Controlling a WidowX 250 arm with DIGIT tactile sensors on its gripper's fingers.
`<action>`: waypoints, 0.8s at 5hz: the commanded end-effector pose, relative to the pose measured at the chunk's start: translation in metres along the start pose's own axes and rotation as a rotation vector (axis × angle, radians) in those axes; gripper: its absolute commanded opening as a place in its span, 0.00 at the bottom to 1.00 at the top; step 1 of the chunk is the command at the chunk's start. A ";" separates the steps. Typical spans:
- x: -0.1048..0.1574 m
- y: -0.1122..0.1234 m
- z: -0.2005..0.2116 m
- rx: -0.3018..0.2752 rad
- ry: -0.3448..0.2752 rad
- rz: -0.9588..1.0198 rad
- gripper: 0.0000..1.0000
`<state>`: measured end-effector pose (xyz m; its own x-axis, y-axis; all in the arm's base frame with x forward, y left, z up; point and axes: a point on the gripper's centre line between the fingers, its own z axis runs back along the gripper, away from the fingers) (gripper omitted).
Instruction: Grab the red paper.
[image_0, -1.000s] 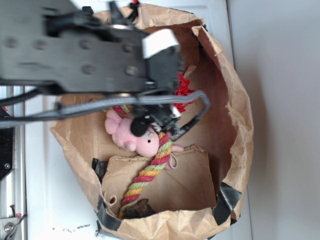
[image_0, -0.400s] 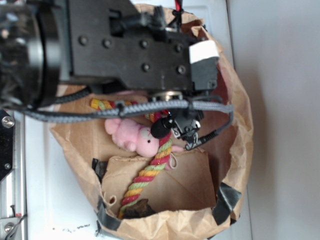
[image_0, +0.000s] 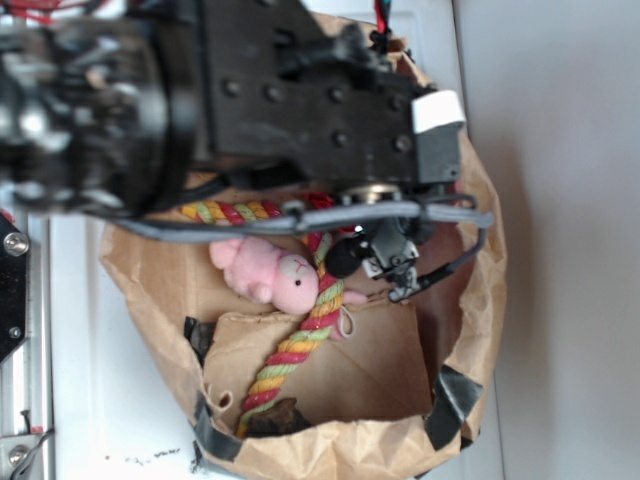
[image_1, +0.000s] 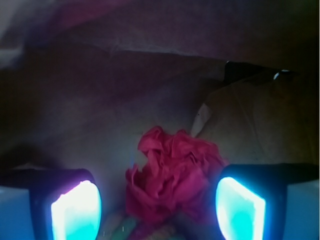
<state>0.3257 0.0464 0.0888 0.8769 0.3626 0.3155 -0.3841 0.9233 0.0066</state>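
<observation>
The red paper (image_1: 172, 175) is seen in the wrist view as a crumpled, rose-like wad lying on the floor of the brown paper bag (image_0: 475, 300), close to the bag's creased wall, with a flap of brown paper just beside it. In the exterior view the wad is hidden under the black arm (image_0: 300, 110), which reaches over the bag's upper half. The gripper (image_1: 159, 205) is held open, its two glowing pads set one to each side of the wad, neither of them shown touching it; the wad sits between the fingers and slightly ahead of them. From the wad, the pink plush bunny (image_0: 272, 272) and the twisted rope (image_0: 300, 345) lie toward the bag's middle, and a pale striped strand, possibly the rope's end, is just made out at the wad's near edge. The paper is judged to be very light, soft and springy: it will be squashed rather than resisted, and little force is needed. A hold across the full body of the wad is advised, low enough that several folds are pinched, since a single outer ruffle could tear or slip free. Care is called for that the rope strand is not caught along with it.
</observation>
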 end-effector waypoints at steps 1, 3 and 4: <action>0.019 -0.013 -0.014 0.037 -0.025 -0.015 1.00; 0.002 -0.015 -0.036 0.094 0.008 -0.049 0.90; -0.001 -0.013 -0.034 0.098 -0.010 -0.044 0.00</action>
<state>0.3354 0.0489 0.0440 0.8930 0.3423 0.2921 -0.3929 0.9096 0.1350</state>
